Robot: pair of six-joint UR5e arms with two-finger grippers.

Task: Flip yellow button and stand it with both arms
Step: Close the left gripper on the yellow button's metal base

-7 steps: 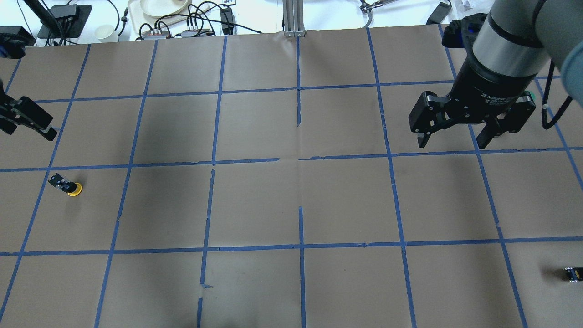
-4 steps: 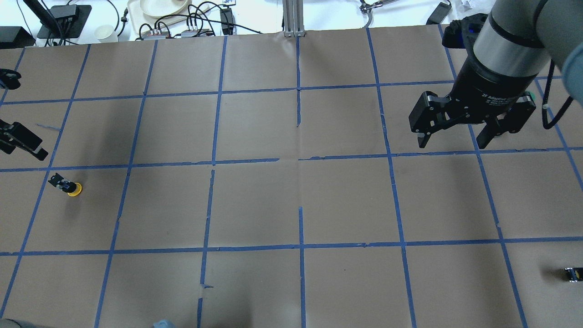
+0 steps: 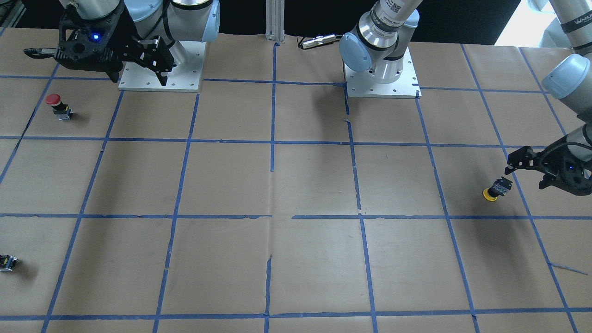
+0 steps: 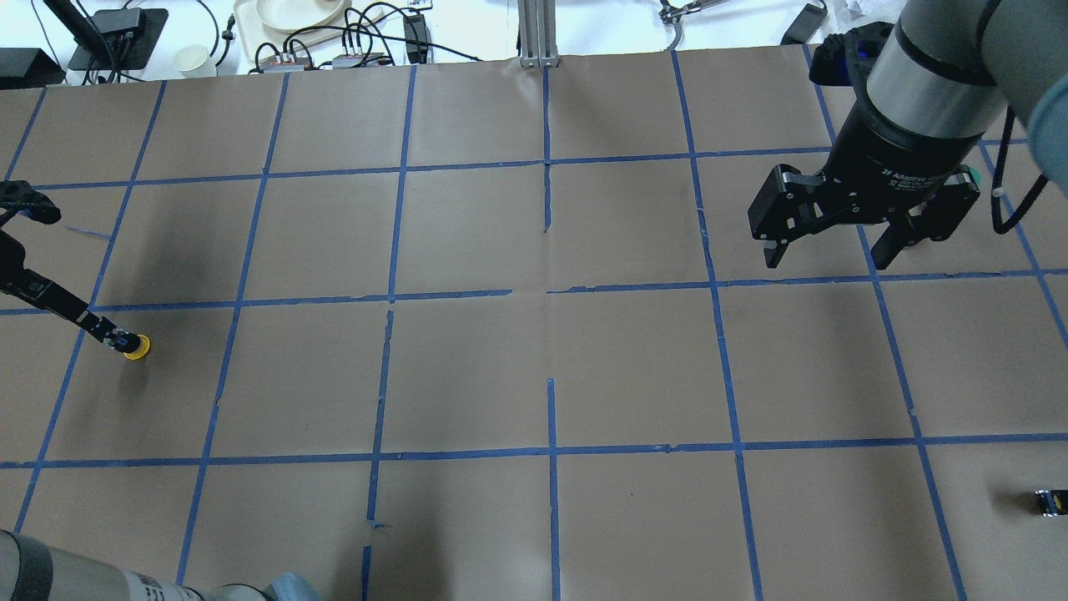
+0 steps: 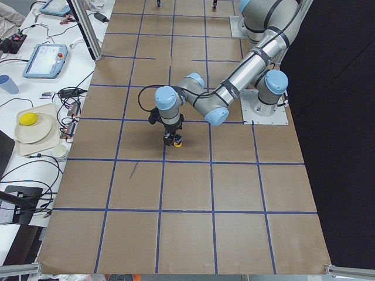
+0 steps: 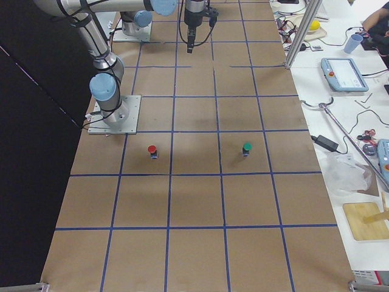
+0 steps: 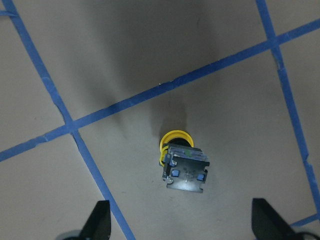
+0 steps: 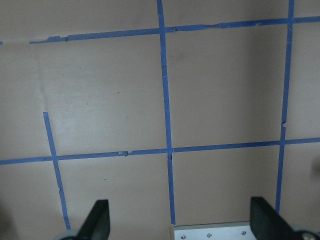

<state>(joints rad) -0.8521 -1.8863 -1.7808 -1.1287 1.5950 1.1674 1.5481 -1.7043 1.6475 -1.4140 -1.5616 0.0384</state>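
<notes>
The yellow button (image 7: 182,162) rests tilted with its yellow cap on the paper and its dark body facing up. It also shows in the overhead view (image 4: 133,345), the front view (image 3: 495,190) and the left view (image 5: 177,142). My left gripper (image 7: 182,222) is open and points down above the button, which lies well below its fingertips without touching them. It also shows in the front view (image 3: 525,173), and one of its fingers (image 4: 58,305) reaches in at the overhead's left edge. My right gripper (image 4: 826,260) is open and empty, high over the far right of the table.
A red-capped button (image 3: 55,104) stands near the right arm's base plate (image 3: 159,69). A green-capped button (image 6: 247,148) stands well away from it. A tiny black-and-yellow block (image 4: 1050,502) lies at the right edge. Cables and dishes (image 4: 292,17) lie beyond the far edge.
My left gripper has moved from the far left edge toward the button and down, and now hangs over it. The button and my right gripper have hardly moved.
</notes>
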